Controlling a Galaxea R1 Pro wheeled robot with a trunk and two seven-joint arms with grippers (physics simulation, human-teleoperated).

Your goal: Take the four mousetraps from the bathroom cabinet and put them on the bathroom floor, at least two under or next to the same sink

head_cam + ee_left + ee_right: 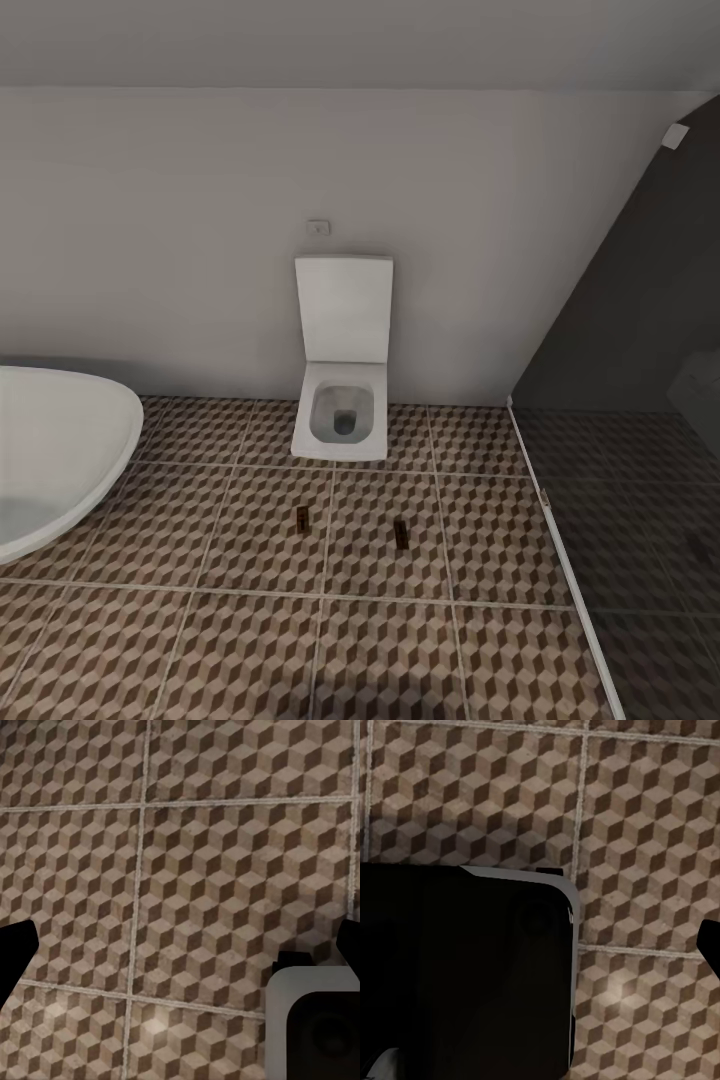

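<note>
You have two small flat dark brown wooden mousetraps [301,517] [401,533] lying low-centre on the brown-and-beige cube-patterned bathroom floor [250,560], before the white square toilet [341,400], probably to sit near the white oval basin [60,450] at left; either pincer's state I cannot tell.

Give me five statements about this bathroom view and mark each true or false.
1. Two mousetraps, one and another, lie on the floor. True.
2. Both mousetraps sit in front of the toilet. True.
3. The toilet lid is shut. False: it stands open against the wall.
4. A white basin shows at the head view's left. True.
5. The mousetraps touch each other. False: they lie apart, on neighbouring tiles.
</note>
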